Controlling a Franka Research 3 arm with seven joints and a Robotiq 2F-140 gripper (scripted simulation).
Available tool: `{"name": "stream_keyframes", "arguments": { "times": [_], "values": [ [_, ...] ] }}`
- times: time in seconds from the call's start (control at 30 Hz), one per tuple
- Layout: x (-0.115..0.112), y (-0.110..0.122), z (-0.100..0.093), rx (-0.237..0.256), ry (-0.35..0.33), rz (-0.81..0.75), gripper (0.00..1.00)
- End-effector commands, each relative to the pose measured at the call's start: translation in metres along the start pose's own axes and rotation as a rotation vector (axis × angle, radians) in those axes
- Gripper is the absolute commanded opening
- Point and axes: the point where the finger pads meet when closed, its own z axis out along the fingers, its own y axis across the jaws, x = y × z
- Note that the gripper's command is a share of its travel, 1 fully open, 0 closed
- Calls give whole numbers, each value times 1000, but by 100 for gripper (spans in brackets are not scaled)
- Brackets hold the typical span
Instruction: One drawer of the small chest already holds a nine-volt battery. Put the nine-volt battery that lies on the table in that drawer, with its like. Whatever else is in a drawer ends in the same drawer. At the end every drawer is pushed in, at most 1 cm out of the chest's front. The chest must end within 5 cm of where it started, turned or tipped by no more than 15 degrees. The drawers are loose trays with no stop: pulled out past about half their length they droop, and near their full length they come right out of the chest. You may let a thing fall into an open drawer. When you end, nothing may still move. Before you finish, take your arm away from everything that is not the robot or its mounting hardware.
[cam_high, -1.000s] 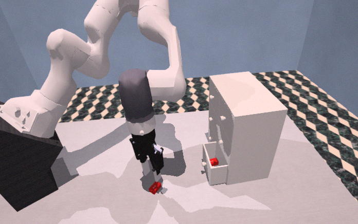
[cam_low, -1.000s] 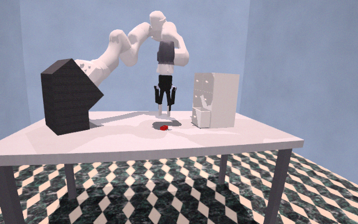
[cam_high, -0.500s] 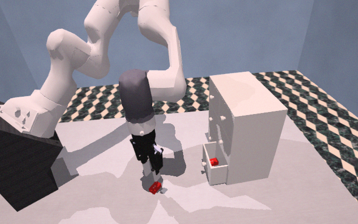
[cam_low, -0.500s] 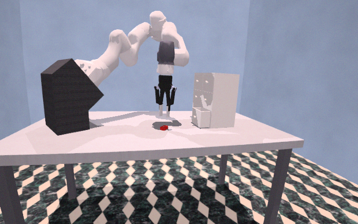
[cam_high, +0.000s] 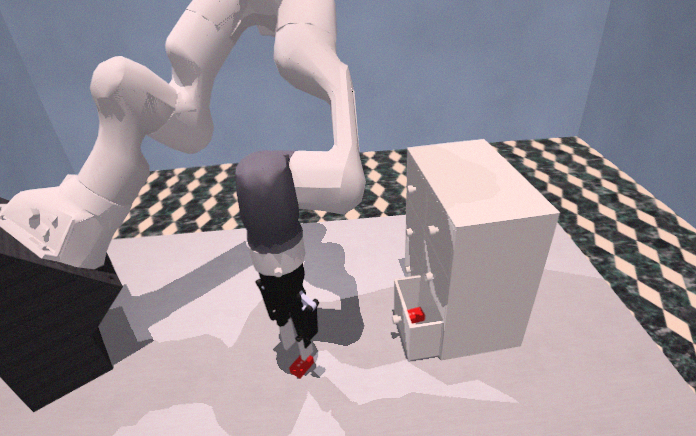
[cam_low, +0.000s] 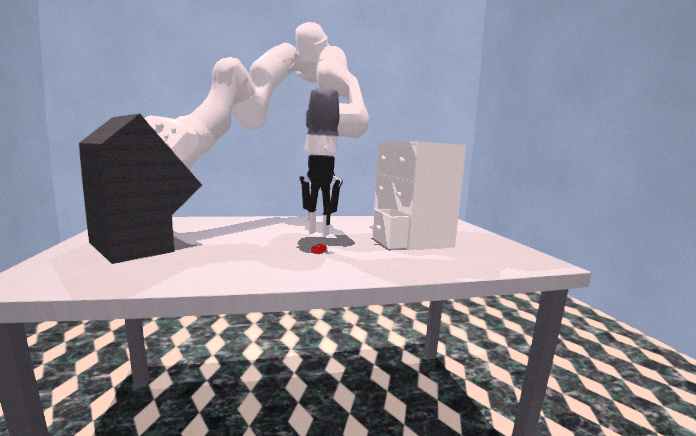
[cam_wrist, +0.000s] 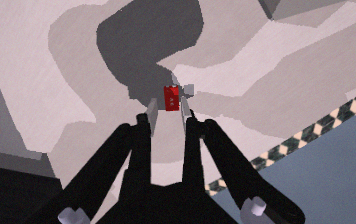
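surface (cam_low: 462, 267): red nine-volt battery (cam_high: 301, 366) lies flat, untouched | gripper (cam_low: 318, 225): above battery, jaws narrowed partway, holding nothing | bottom drawer (cam_high: 422, 336): pulled out, second red battery (cam_high: 416, 314) inside | small chest (cam_high: 487, 246): upright behind
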Motion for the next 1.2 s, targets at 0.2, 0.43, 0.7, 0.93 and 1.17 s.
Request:
{"name": "stream_keyframes", "arguments": {
  "times": [0.2,0.43,0.7,0.93,1.17],
  "values": [
    [-2,4,19,-10,-7,-17,26],
    [-2,4,25,-10,-7,-17,26],
    [-2,4,26,-10,-7,-17,26],
    [-2,4,26,-10,-7,-17,26],
    [-2,4,26,-10,-7,-17,26]
  ]
}}
